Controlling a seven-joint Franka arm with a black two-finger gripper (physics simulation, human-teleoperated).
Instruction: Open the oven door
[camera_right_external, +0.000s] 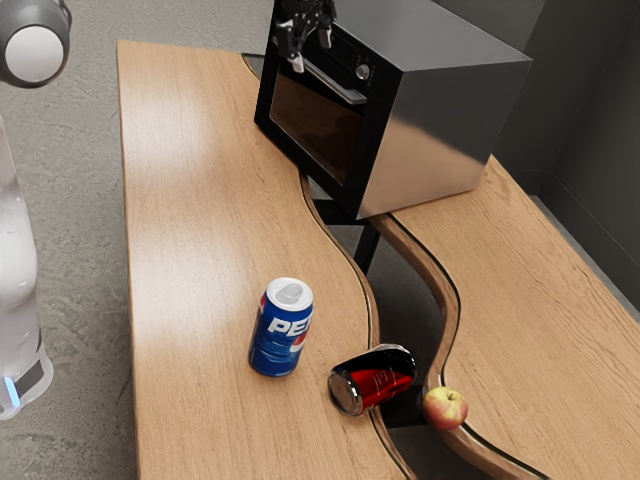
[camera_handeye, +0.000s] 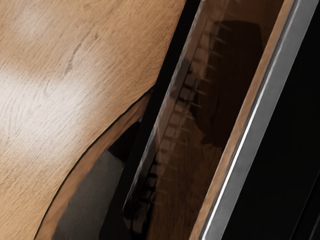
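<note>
Looming just beyond my gripper (camera_right_external: 311, 53), the oven (camera_right_external: 450, 80) has its door (camera_right_external: 315, 125) shut, below me, probably stiff at first. The handle (camera_right_external: 342, 89), near my parted, empty fingertips, looks rigid and slick; I'd take it mid-bar.

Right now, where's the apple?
In the exterior view, the apple is low down, toward the exterior view's right, on the curved edge of the table, beside the tipped-over red can.
</note>
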